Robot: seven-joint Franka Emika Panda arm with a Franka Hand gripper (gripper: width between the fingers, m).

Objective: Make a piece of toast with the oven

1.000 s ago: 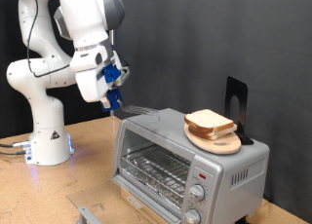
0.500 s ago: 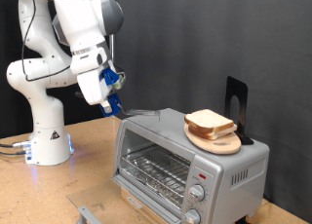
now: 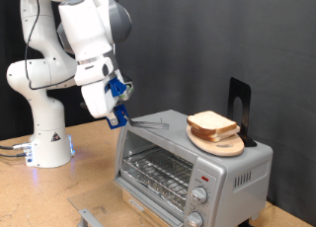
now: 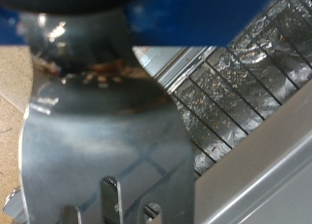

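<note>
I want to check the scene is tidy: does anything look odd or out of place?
Only that the round light-wood plate with pale bread slices sits atop the silver toaster oven, not on the table.

The exterior view faces the oven (image 3: 193,160) from the front and above; the wrist view, pressed close, shares its rack (image 4: 244,93).

The oven (image 3: 188,160) is a small silver box with a glass door (open), wire rack inside, two knobs at its 5 o'clock corner. The toast (image 3: 211,122), pale with tan crust, lies flat on top, towards 2 o'clock.
</note>
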